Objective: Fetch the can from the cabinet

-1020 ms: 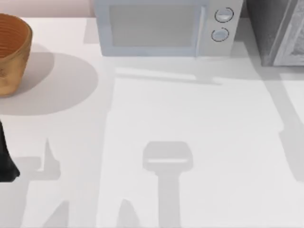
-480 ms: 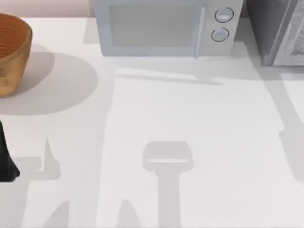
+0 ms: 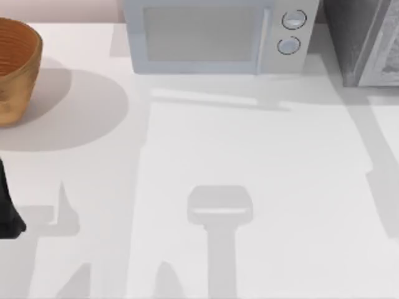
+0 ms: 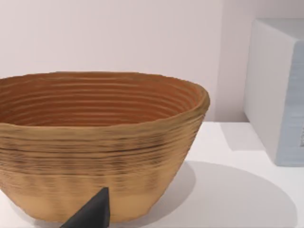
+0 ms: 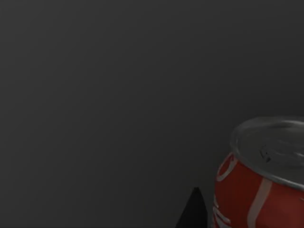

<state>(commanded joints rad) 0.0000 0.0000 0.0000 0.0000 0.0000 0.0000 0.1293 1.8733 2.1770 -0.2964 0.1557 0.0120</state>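
Your right gripper's dark fingertip (image 5: 194, 211) sits just beside the upright red aluminium can with silver lid (image 5: 259, 190) in the dark cabinet; grip state unreadable.

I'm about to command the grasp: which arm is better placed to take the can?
Right. In the right wrist view the red can stands upright close by, with a dark fingertip beside it in a dim enclosure. The left arm sits at the table's left edge, facing the basket.

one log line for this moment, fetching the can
stage: reach | right claw: beside can in dark cabinet, no grip seen | left arm: parked at table's left edge, facing basket
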